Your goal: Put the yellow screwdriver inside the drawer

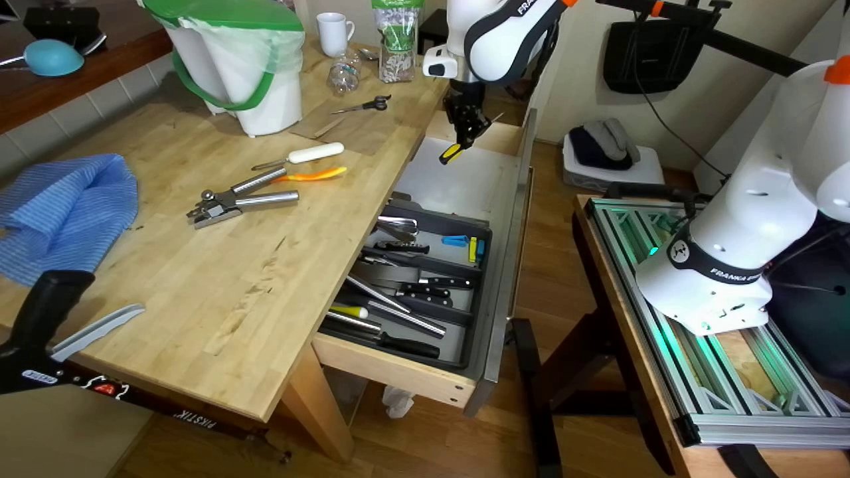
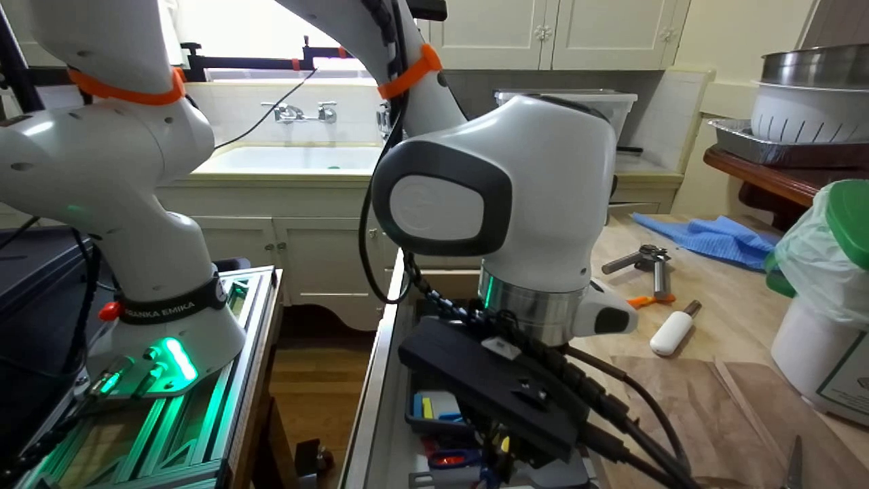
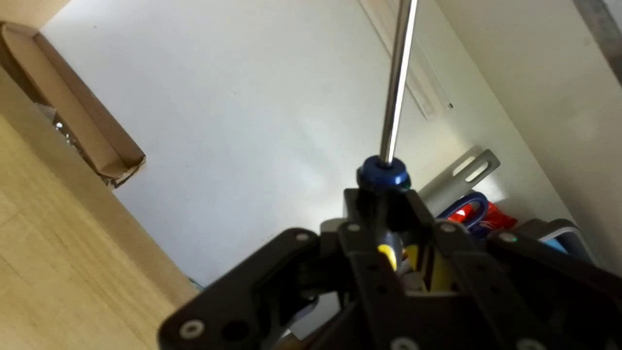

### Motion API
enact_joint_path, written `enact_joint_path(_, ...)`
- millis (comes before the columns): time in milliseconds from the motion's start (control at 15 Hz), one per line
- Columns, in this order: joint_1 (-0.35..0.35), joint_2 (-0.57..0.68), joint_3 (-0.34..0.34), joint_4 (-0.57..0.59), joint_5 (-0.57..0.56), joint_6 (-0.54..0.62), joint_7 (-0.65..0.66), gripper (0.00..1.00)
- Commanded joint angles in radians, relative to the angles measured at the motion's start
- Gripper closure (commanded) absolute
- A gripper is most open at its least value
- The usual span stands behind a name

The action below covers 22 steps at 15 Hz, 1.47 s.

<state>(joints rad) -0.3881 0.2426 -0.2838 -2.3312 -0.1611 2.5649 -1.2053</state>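
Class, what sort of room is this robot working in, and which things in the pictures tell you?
Most likely a kitchen, perhaps in a home: an exterior view shows a white sink and pale cupboards, and the open drawer holds black-handled knives.

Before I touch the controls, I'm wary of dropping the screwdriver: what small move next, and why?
I'd probably lower the gripper slightly before any release: it is closed on the yellow screwdriver, held over the open drawer, apparently with a gap beneath.
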Motion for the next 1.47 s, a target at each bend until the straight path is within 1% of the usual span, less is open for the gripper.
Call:
enact_joint_path(0, -0.115, 0.054, 0.115, -0.020, 0.126, 0.130, -0.253, 0.94)
enact_joint_path(133, -0.216, 0.093, 0.232, -0.002, 0.213, 0.131, -0.394, 0.94)
enact_joint_path(200, -0.259, 0.113, 0.277, 0.011, 0.244, 0.109, -0.464, 0.94)
enact_joint_path(267, -0.279, 0.136, 0.293, 0.023, 0.265, 0.090, -0.531, 0.94)
enact_joint_path(333, -0.257, 0.153, 0.265, 0.031, 0.292, 0.072, -0.596, 0.94)
enact_joint_path(467, -0.260, 0.182, 0.243, 0.040, 0.268, 0.054, -0.634, 0.94)
enact_joint_path(600, -0.230, 0.199, 0.181, 0.036, 0.213, 0.068, -0.589, 0.94)
enact_joint_path(733, -0.242, 0.220, 0.161, 0.040, 0.212, 0.077, -0.597, 0.94)
enact_joint_path(933, -0.270, 0.269, 0.160, 0.076, 0.232, 0.108, -0.622, 0.94)
enact_joint_path(1267, -0.251, 0.375, 0.134, 0.162, 0.180, 0.146, -0.576, 0.94)
enact_joint_path(1333, -0.254, 0.386, 0.139, 0.181, 0.180, 0.114, -0.569, 0.94)
enact_joint_path(1400, -0.268, 0.331, 0.154, 0.129, 0.196, 0.116, -0.578, 0.78)
